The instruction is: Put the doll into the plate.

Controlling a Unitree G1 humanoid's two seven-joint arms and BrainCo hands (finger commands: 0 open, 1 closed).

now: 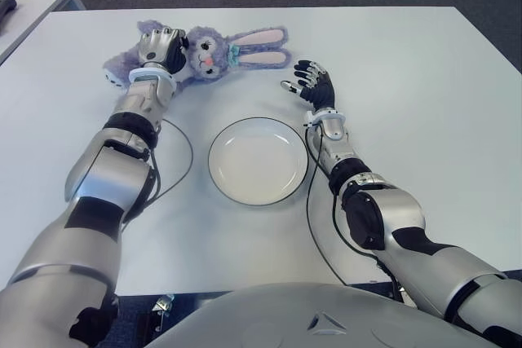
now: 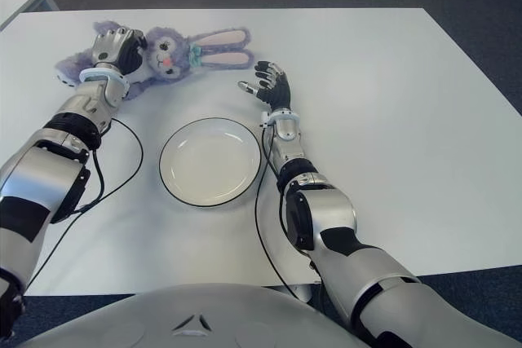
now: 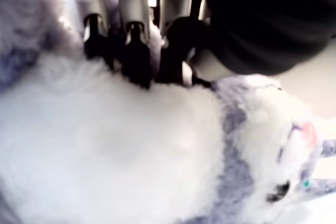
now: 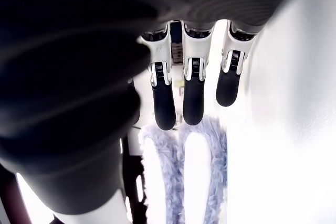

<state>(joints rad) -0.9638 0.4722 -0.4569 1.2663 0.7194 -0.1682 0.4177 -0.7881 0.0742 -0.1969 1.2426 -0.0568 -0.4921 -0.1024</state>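
The left hand [image 1: 161, 48] sits on the torso of the doll [image 1: 208, 55], a lavender plush rabbit lying flat on the bench [image 1: 408, 79]. Its wrist view shows the fingers [image 3: 137, 56] curled and sunk into the white belly fur, so the hand looks closed on the doll, though the doll does not appear lifted off the bench. The rabbit's head lies just beside the hand on its inner side, and the long pink-lined ears [image 1: 259, 46] trail on from there toward the other hand.

The right hand [image 1: 311, 84] shows just past the ear tips, fingers spread and relaxed, holding nothing. Its own wrist view looks along straight fingers [image 4: 193, 95] at the ears beyond them.

The plate [image 1: 258, 160] is empty and lies nearer the robot than either hand, between the two forearms. A black cable [image 1: 183, 156] loops on the bench between the left forearm and the plate.

To do this step well, the left hand should probably firm its grip on the torso before lifting, since plush gives and can slip. A lift high enough for the dangling ears and limbs to clear the rim seems wise. Releasing over the centre should keep the doll from draping over the edge.
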